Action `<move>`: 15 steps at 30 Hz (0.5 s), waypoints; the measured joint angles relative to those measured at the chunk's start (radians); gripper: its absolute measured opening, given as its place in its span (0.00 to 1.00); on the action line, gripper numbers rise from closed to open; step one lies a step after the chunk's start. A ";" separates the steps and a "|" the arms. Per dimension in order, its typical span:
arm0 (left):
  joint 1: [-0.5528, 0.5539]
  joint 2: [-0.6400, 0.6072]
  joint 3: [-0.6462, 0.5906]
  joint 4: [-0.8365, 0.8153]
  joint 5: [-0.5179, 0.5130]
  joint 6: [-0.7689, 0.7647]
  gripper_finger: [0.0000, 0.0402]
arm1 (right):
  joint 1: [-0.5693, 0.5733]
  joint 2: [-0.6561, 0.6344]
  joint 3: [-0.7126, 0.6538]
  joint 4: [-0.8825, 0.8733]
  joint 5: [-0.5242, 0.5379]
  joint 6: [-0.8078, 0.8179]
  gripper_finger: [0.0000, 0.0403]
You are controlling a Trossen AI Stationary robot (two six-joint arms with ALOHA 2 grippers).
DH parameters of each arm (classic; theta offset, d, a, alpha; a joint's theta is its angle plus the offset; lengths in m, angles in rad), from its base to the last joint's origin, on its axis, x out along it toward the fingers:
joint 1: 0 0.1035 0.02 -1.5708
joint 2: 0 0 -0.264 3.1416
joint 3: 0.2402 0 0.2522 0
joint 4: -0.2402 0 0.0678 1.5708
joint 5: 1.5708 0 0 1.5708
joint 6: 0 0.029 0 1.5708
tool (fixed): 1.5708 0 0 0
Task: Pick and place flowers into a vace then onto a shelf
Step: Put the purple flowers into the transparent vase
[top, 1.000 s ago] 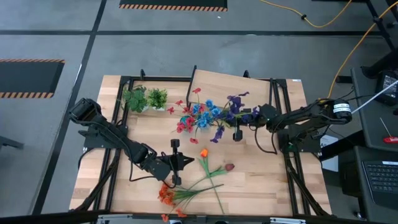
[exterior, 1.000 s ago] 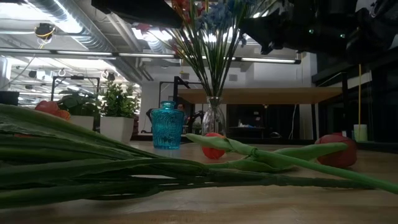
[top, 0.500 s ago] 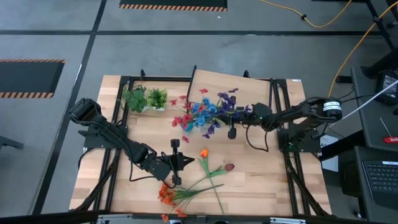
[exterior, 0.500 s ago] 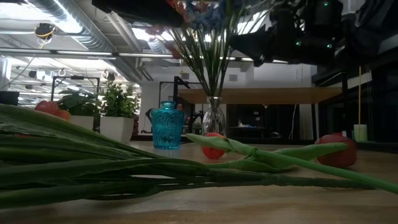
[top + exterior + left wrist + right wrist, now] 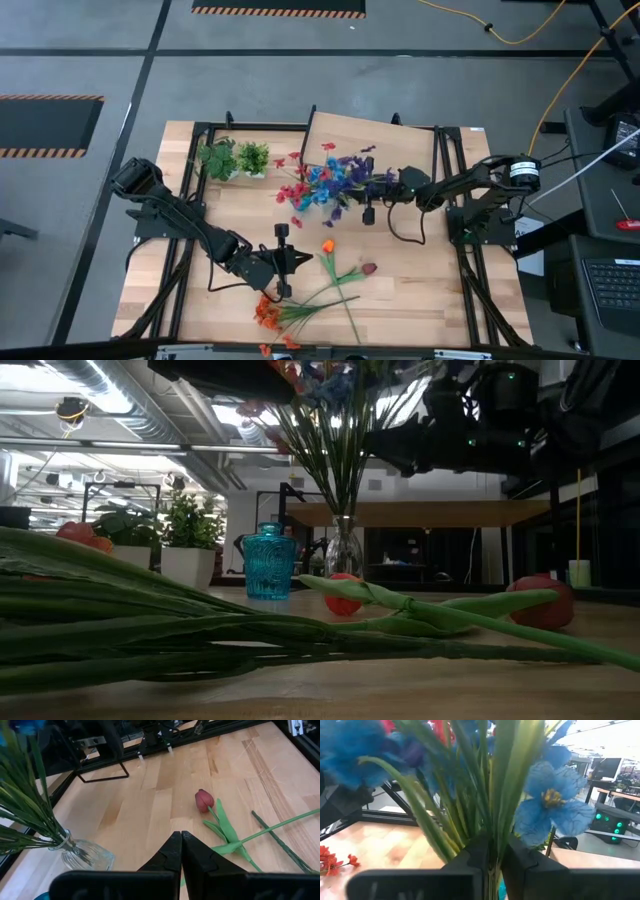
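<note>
Even, bright overhead light fills the high view; the plank tabletop (image 5: 420, 290) shows only faint, soft shadows under the arms. The low view is dim and backlit: ceiling strip lights (image 5: 250, 448) glare behind the glass vase (image 5: 344, 553), leaving the foreground stems (image 5: 150, 625) dark and blurred. In the right wrist view the blue blooms (image 5: 552, 802) just beyond the fingers are soft and out of focus. The left wrist view is sharp and evenly lit around the red tulip (image 5: 204, 800).
</note>
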 joint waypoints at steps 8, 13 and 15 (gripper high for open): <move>0.000 0.000 0.000 0.000 0.000 0.000 0.01 | -0.016 -0.001 0.002 -0.043 -0.002 0.080 0.30; 0.000 0.000 0.000 0.000 0.000 0.000 0.00 | -0.038 -0.046 0.052 -0.261 -0.055 0.119 0.41; 0.000 0.000 0.000 0.000 0.000 0.000 0.00 | -0.040 -0.080 0.089 -0.395 -0.088 0.125 0.45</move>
